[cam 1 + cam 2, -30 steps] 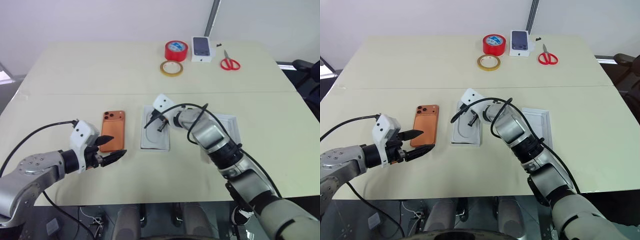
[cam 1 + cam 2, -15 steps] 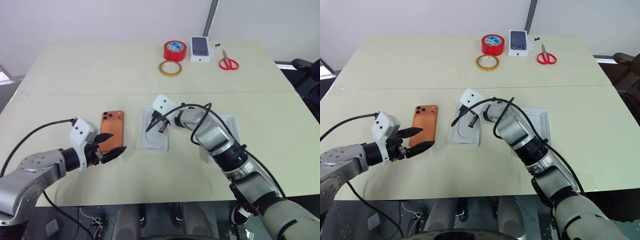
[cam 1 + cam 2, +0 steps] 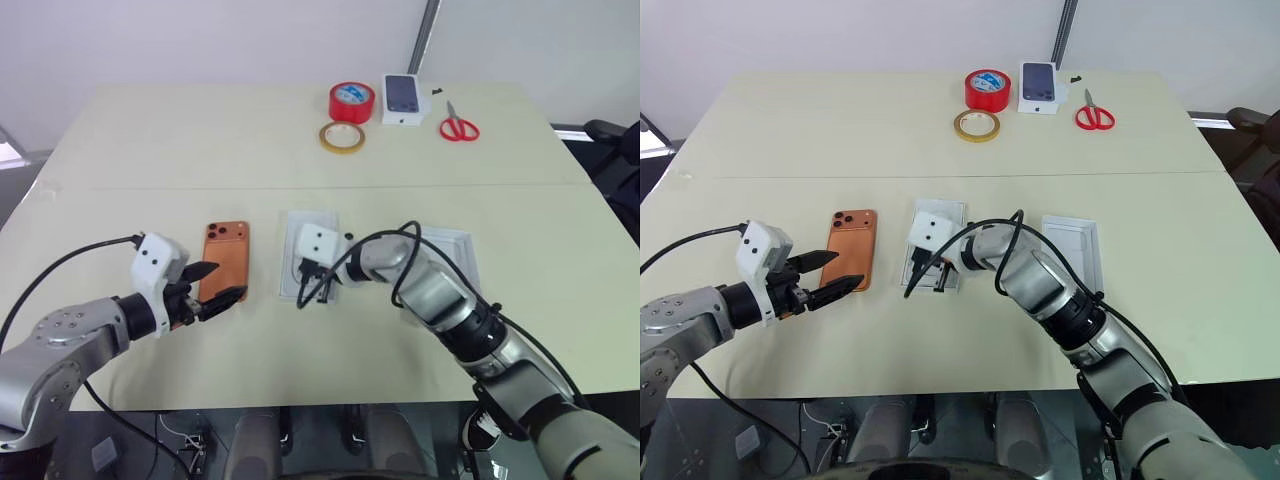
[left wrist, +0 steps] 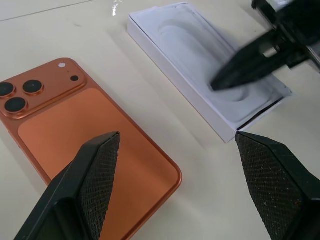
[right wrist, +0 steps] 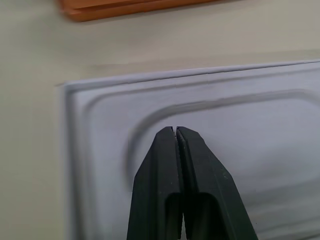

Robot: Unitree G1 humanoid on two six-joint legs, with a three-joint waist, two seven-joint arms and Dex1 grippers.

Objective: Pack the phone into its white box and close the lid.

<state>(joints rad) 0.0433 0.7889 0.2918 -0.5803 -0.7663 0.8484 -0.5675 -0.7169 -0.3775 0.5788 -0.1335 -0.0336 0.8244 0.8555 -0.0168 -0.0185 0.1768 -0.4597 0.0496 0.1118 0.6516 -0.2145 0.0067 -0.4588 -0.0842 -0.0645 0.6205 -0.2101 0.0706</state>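
— While the phone (image 3: 224, 261) lies flat on the table (image 3: 150, 150), where does it sit against the left gripper (image 3: 222, 284)?
— Just ahead of its wide-spread, empty jaws; orange-copper, lenses at the far corner.
— And the right gripper (image 5: 176, 131)?
— Jaws pressed together, holding nothing, over the moulded insert (image 4: 210, 85) of the white box (image 3: 311, 262); contact cannot be told.

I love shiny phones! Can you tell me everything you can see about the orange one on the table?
The phone is slim, coppery orange and looks like smooth metal, with rounded corners. It lies flat on the cream table, back side up, with three dark camera lenses in a raised patch at one corner. The white box sits beside it, not touching. The robot's left hand hovers open at its near end without gripping it.
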